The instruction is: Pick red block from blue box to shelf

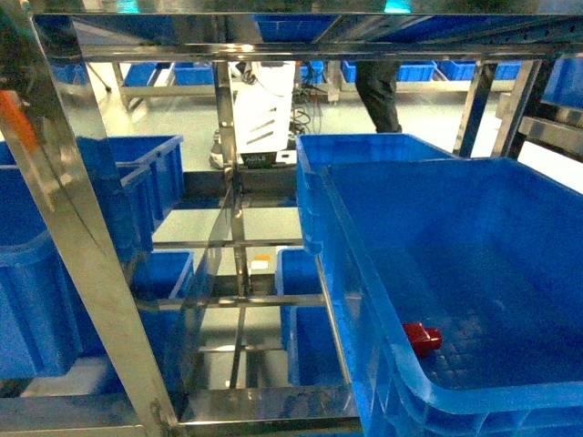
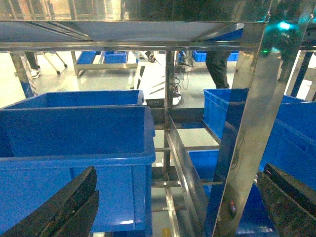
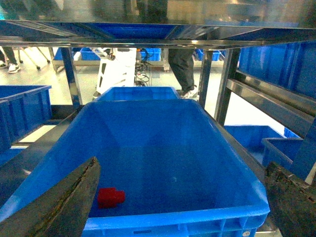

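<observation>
Still the red block (image 1: 421, 338) is lying on its side in a dark blue crate (image 1: 474, 273), so placing is yet to come. Both sets of fingers are gaping wide, holding nothing; reaching in comes next. "AGILE" is reading on the white machine (image 1: 264, 118) behind
</observation>
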